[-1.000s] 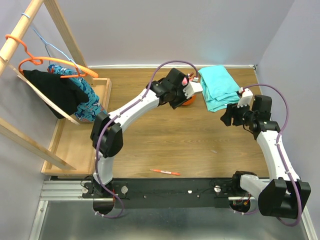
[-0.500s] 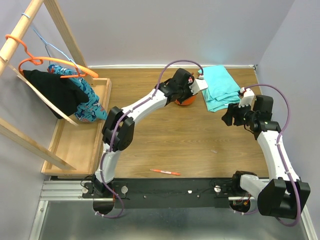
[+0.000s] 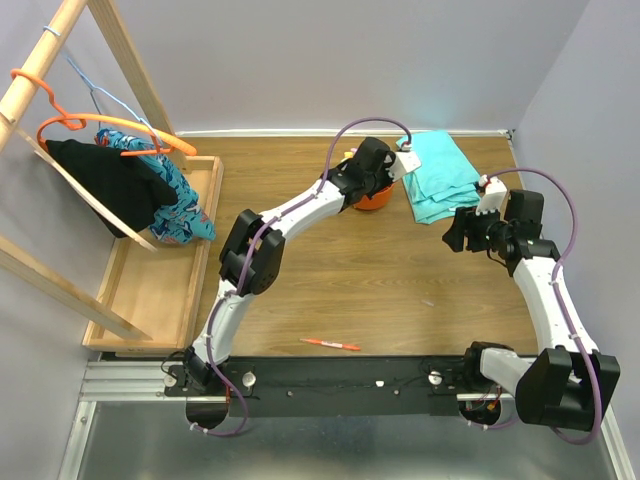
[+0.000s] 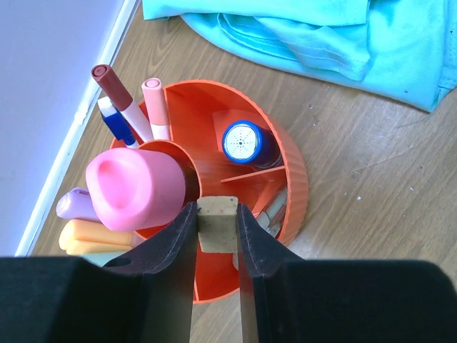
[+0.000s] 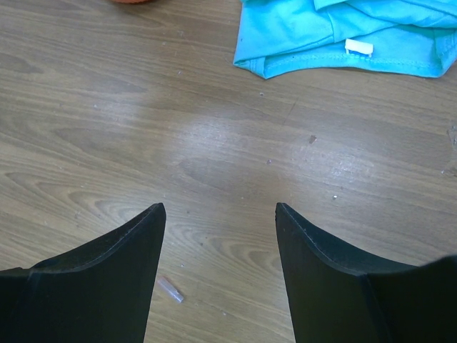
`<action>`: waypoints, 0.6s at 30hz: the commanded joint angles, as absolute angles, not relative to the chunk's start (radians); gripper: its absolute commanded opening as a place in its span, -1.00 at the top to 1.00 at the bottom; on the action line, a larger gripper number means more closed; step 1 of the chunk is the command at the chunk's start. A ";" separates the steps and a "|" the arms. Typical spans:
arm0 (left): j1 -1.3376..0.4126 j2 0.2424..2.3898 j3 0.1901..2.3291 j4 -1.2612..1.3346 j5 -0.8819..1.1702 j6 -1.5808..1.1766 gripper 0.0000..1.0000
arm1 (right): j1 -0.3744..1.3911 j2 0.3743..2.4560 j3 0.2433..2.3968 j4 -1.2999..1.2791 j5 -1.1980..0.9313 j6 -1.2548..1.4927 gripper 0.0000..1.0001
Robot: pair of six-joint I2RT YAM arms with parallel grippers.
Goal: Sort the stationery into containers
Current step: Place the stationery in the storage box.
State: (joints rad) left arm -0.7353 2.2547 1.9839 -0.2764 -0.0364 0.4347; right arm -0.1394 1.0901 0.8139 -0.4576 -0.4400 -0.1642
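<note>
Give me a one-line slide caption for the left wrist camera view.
Left end effector grips a tan eraser over the orange tub holding a pink glue bottle.

walls [image 3: 300, 60] lilac | tabletop [image 3: 340, 290] wood (faintly scuffed) | clothes rack [image 3: 40, 55] left

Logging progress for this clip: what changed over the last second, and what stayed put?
The left arm stretched farther out and rightward, bringing the left end effector, shut on the tan eraser, over the orange tub. No release visible. The right end effector, open, the red pen and the teal cloth stayed where they were.
</note>
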 commanded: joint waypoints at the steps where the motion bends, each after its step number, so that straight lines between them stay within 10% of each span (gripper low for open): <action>1: -0.741 2.276 1.990 -0.256 -0.084 0.403 0.34 | -0.147 1.100 0.833 -0.453 -0.431 -0.161 -0.42; 18: -0.739 2.128 1.996 -0.396 -0.057 0.302 0.12 | -0.149 1.098 0.834 -0.466 -0.439 -0.170 -0.42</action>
